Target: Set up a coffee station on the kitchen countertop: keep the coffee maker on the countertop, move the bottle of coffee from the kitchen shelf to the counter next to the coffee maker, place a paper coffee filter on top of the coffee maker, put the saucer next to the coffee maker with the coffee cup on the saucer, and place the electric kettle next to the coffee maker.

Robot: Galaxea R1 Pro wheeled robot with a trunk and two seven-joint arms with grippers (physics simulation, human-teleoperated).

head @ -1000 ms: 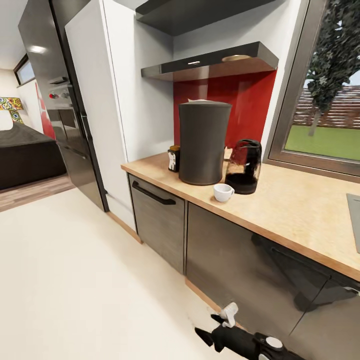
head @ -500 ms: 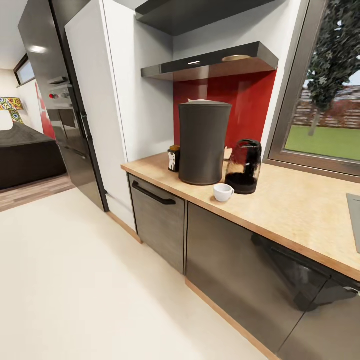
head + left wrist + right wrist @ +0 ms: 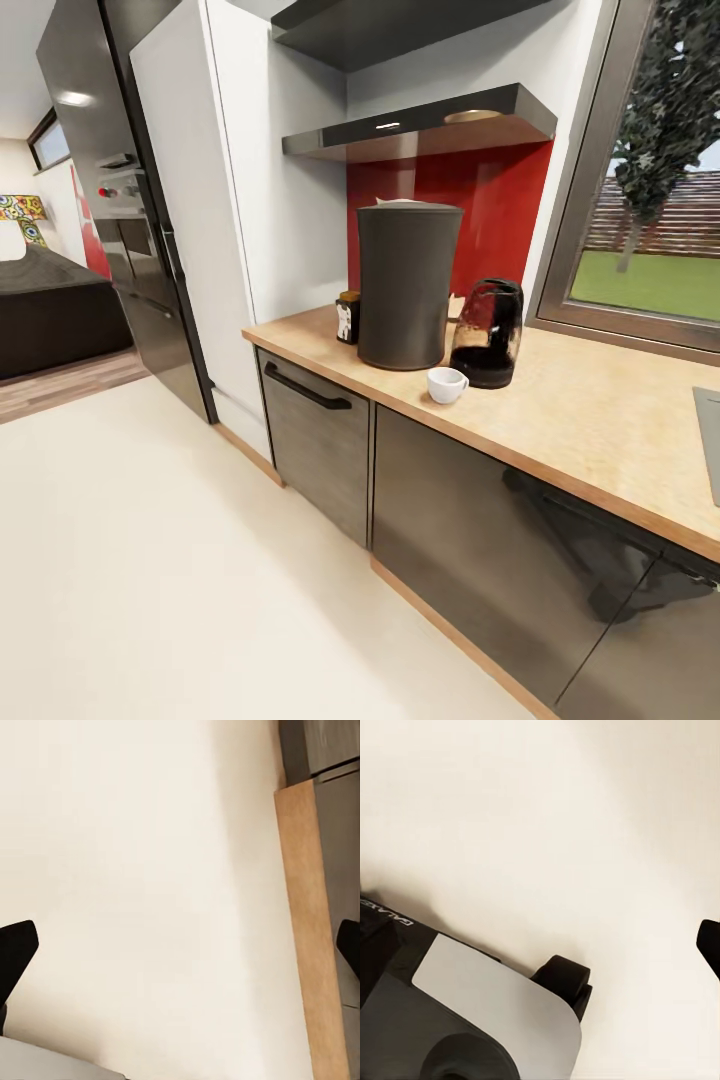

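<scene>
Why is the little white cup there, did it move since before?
No. The coffee cup sits on the kitchen countertop just in front of the electric kettle, the same spot as earlier.

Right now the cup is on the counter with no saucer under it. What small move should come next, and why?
Probably look for the saucer first. The coffee cup sits directly on the kitchen countertop, in front of the electric kettle and beside the coffee maker; the bottle of coffee is already there. Both wrist views face the floor, so I'd turn the head before reaching.
</scene>
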